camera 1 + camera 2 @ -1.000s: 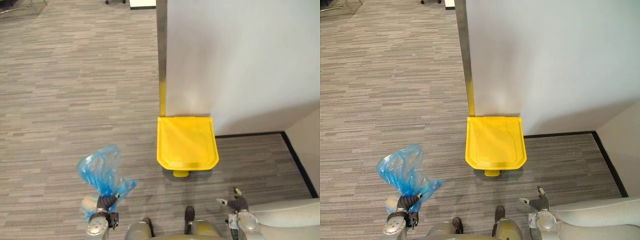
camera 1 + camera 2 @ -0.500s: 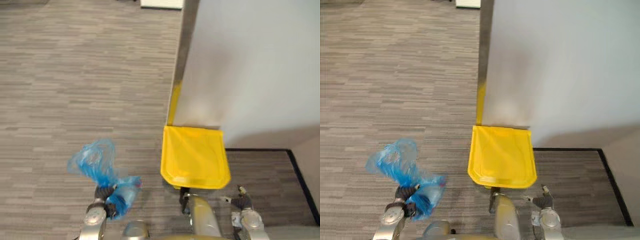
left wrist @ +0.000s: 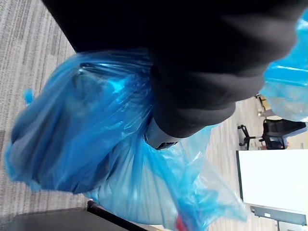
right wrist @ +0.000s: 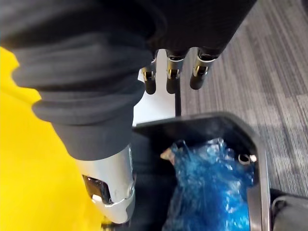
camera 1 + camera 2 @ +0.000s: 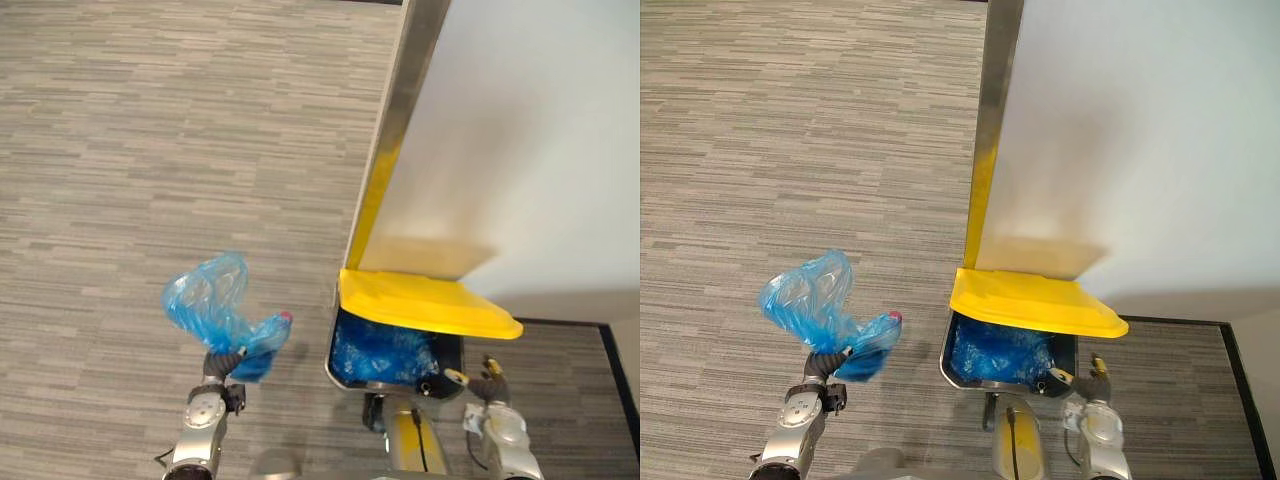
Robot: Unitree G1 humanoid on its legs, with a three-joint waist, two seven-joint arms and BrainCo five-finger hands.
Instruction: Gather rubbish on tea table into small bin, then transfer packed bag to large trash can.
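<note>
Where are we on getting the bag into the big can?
Done: the blue bag is packed and the large trash can is right ahead, yellow lid up, blue liner inside. In hand: left hand grips the bag's neck, left of the can over carpet; right hand open by the rim. Left: move the bag over the opening and release.

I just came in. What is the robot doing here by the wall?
The robot stands at the large trash can by the wall. Its left hand grips a packed blue bag by the neck, beside the can, not yet over it. The yellow lid is raised and a blue liner shows inside. The right hand, open, is near the can's rim.
</note>
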